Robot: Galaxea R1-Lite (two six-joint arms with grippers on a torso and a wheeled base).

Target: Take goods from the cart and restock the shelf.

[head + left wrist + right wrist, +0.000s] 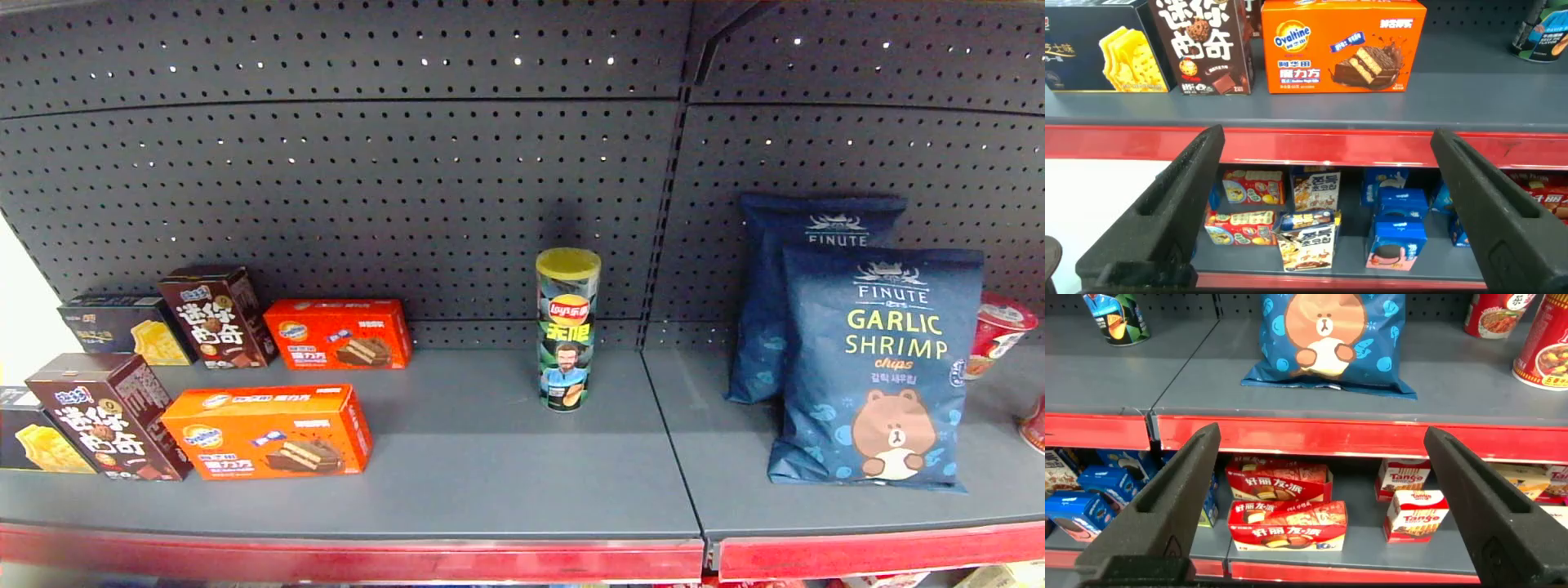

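A grey shelf (490, 465) with a red front lip carries goods. A chips can with a yellow lid (566, 328) stands upright near the middle, a little in front of the pegboard. Two orange cake boxes (269, 431) (338, 333) lie left of it, beside dark chocolate boxes (106, 415). Two blue shrimp chip bags (878, 367) stand on the right section. My left gripper (1327, 224) is open and holds nothing, in front of the red lip below the orange box (1341, 46). My right gripper (1327, 510) is open and holds nothing, in front of the lip below the blue bag (1327, 339).
Red cup noodles (1000, 333) sit at the far right of the shelf. The lower shelf holds cookie boxes (1396, 224) and red cake boxes (1282, 506). A bare stretch of shelf lies between the can and the orange boxes.
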